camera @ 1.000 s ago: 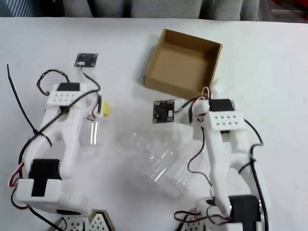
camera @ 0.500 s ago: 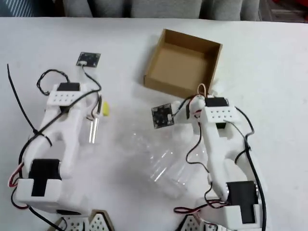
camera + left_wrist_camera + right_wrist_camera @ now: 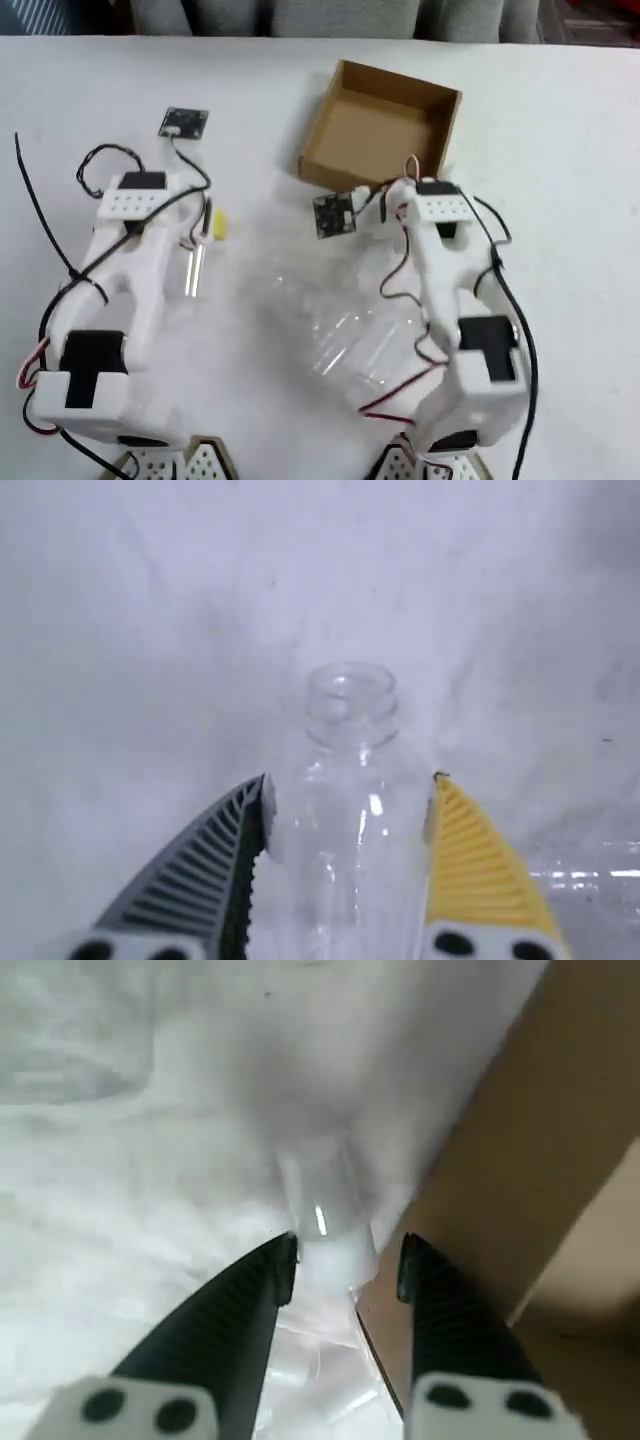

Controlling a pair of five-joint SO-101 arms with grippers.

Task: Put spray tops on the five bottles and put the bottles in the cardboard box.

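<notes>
Step in hand: capping, by my reading bottle 1 of 5; the cardboard box (image 3: 372, 182) has nothing in it yet.
Left gripper (image 3: 350, 815): clamped on a clear, uncapped bottle (image 3: 350, 750), with 1 grey and 1 yellow finger pressed to its sides and the open neck pointing away from the wrist.
Right gripper (image 3: 345, 1260): jaws apart, straddling a small white-and-clear piece that I take for a spray top (image 3: 322, 1222). A gap shows at 1 finger, so it is not clamped.
Spray top position: on the bench (image 3: 560, 150), just beside the box's outer wall.
Spare bottles: a clear heap (image 3: 355, 335) on the bench between the 2 arms; I cannot make out the count.
Next move calls for: closing on the spray top without pushing it against the box wall, lifting it clear, then lining it up with the held bottle's neck while the left arm keeps that neck steady.
Writing: none readable; the bottle has no label and the box is plain.
</notes>
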